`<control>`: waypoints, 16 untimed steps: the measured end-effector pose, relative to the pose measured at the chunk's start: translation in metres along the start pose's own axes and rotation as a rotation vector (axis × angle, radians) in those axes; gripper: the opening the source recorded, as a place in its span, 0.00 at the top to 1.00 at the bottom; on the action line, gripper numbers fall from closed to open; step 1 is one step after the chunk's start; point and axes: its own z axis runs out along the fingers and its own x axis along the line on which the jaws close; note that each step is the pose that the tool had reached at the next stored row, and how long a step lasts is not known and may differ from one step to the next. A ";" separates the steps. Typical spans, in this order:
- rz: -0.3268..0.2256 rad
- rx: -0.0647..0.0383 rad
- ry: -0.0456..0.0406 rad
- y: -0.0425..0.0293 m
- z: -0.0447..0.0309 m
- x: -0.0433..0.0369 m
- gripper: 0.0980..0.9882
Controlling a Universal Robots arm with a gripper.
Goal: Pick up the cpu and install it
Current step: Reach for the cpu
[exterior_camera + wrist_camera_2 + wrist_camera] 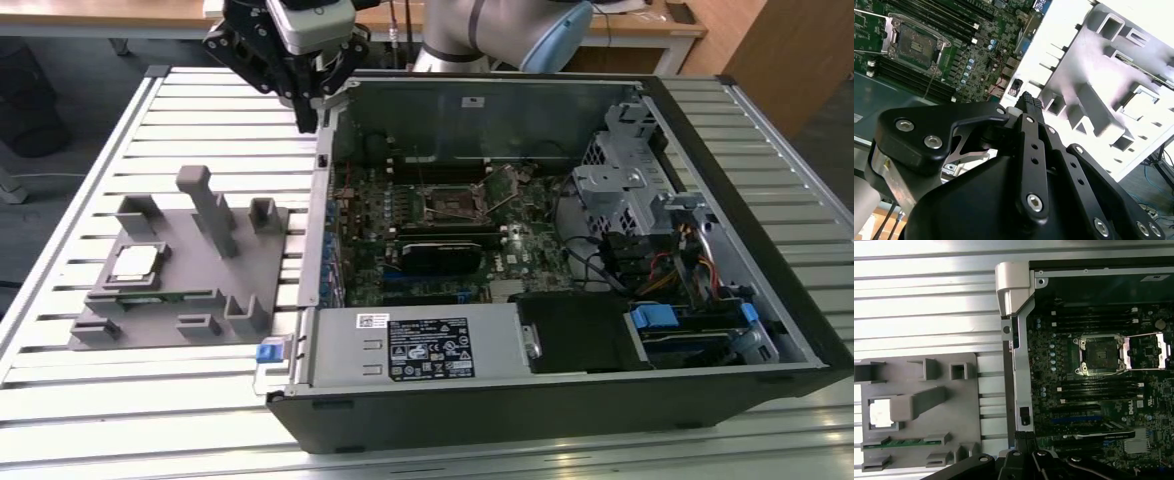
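The cpu [136,262], a small square chip with a shiny silver top, lies in a pocket of the grey holder [200,320] on the exterior view's left; it shows bright in the first wrist view [879,413]. My gripper [311,108] hangs above the far left corner of the open computer case, well away from the cpu. Its fingers [1030,101] look pressed together with nothing between them. The black socket frame [454,203] on the motherboard stands open with its metal lid raised, and it appears in both wrist views [1099,355] [914,45].
A long green memory stick [150,297] lies in the holder in front of the cpu. Upright grey posts [211,205] rise from the holder. The case wall [1013,365] runs between holder and motherboard. A drive cage and cables [641,200] occupy the case's right side.
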 end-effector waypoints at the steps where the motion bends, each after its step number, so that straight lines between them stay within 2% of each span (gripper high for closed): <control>1: 0.000 0.000 0.0000 0.0000 0.0000 0.0004 0.99; 16: 0.000 0.000 0.0000 -0.0005 0.0003 0.0063 0.99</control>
